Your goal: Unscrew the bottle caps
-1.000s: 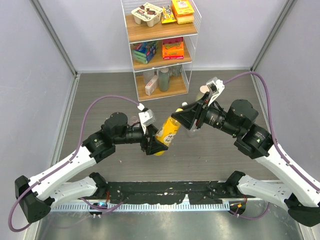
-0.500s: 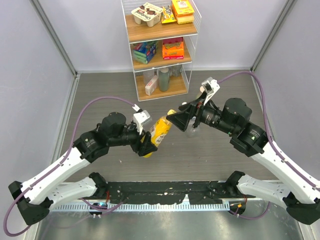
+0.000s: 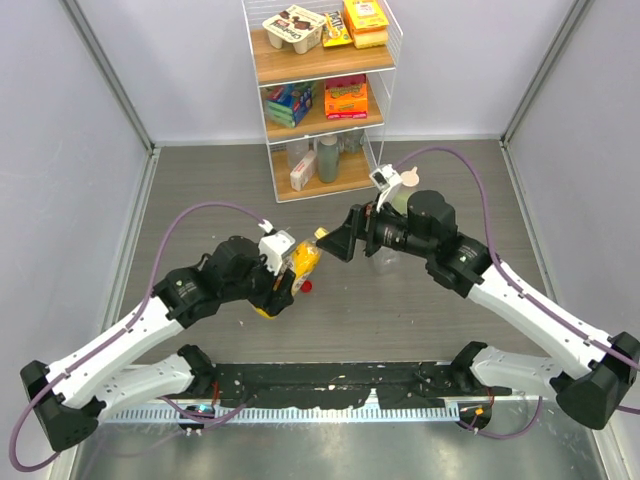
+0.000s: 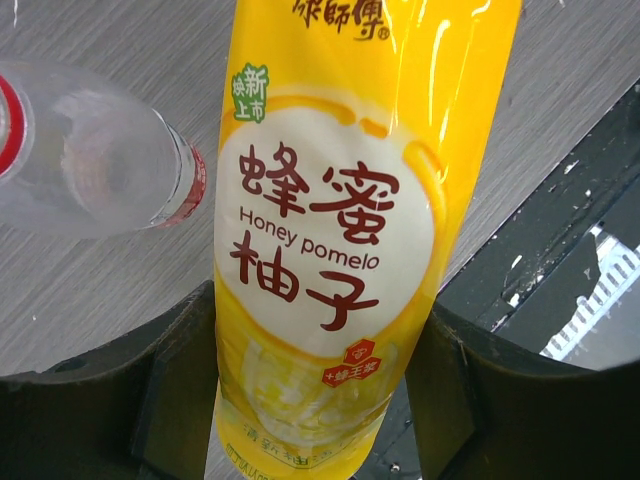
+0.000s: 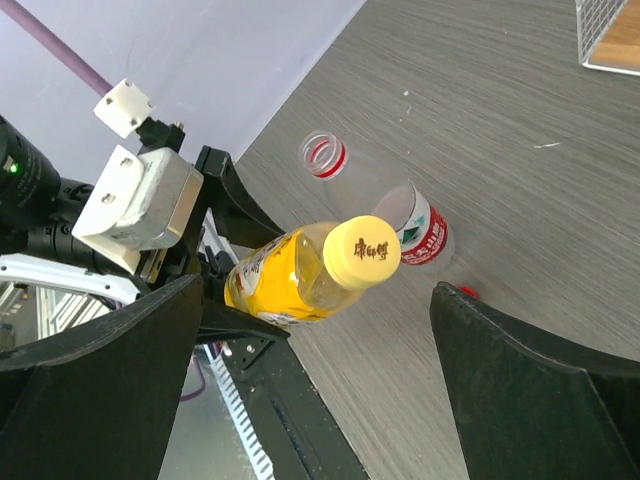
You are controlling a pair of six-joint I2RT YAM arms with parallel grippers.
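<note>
R end effector is open near the yellow cap – cap not off yet.
R end effector (image 5: 320,375) was part open by the yellow cap (image 5: 362,252) 1 sec ago; now it's wide open, pulled back, holding nothing. L end effector (image 4: 320,400) grips the yellow bottle (image 4: 330,250) round its body, tipped over the table (image 5: 520,120). Cap sits on the neck, so prob. about to grip and twist it; turns needed. 1 red cap (image 3: 305,287) lies on the table, off already.

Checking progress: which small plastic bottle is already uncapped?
The clear red-labelled plastic bottle standing on the table, its neck open; the yellow juice bottle in the left gripper has its yellow cap on.
</note>
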